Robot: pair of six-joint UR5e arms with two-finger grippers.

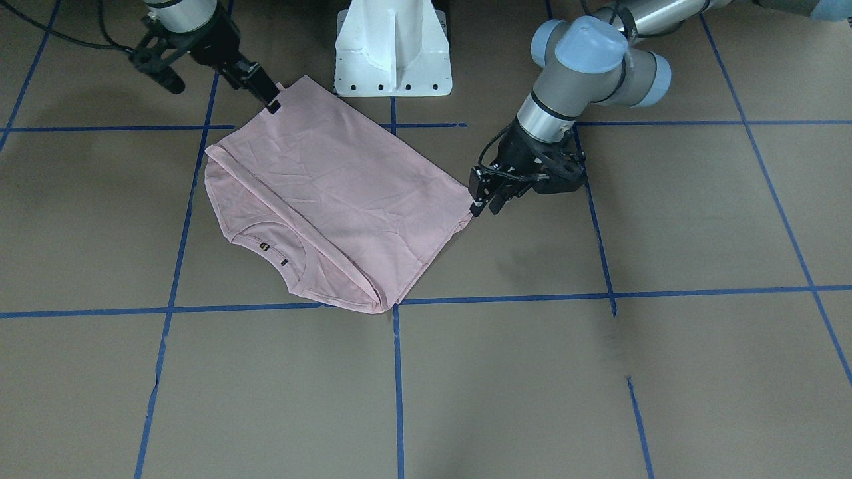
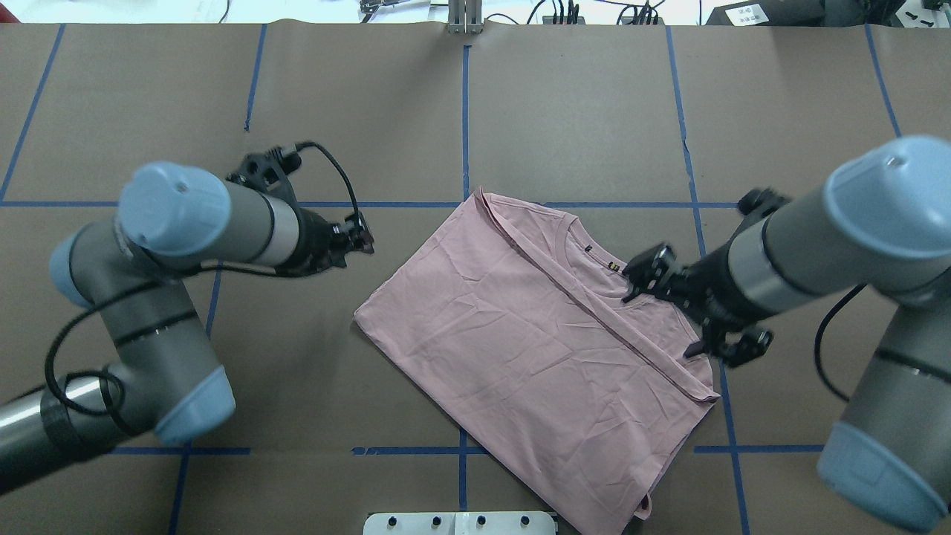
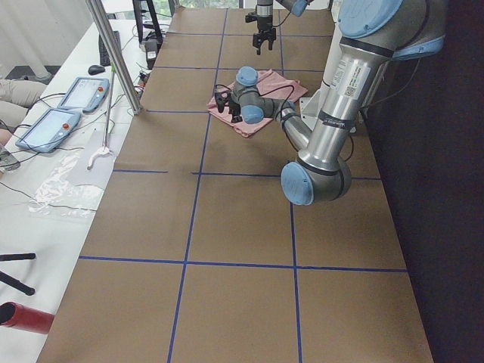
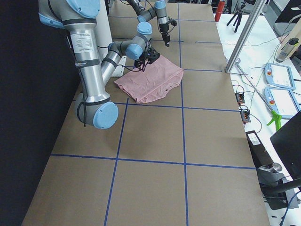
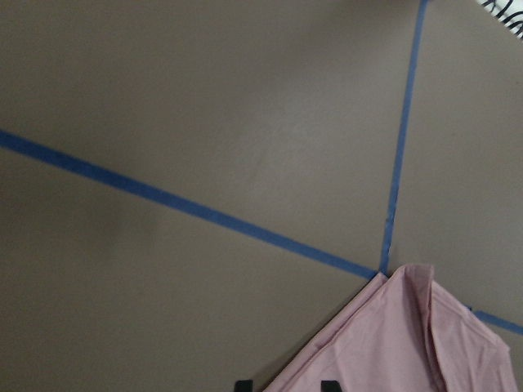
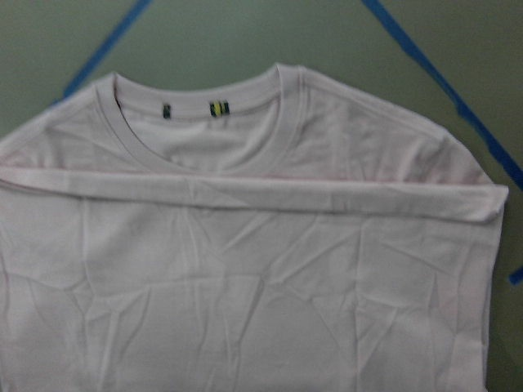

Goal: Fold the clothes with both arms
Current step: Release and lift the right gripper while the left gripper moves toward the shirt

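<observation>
The pale pink T-shirt (image 1: 333, 193) lies folded flat on the brown table, plain side up; its print is hidden. The collar with its dark tags (image 2: 594, 249) shows beyond the folded edge. My left gripper (image 1: 484, 203) is open at the shirt's side corner. In the left wrist view its fingertips (image 5: 327, 385) straddle the shirt's edge (image 5: 409, 343). My right gripper (image 1: 271, 101) hangs open over the opposite edge, near the corner by the pedestal. Its fingers are out of the right wrist view, where the shirt (image 6: 245, 286) fills the frame.
The white pedestal base (image 1: 393, 46) stands just behind the shirt. Blue tape lines (image 2: 464, 126) grid the table. Tablets (image 3: 45, 128) and cables lie on a side bench past the table's far edge.
</observation>
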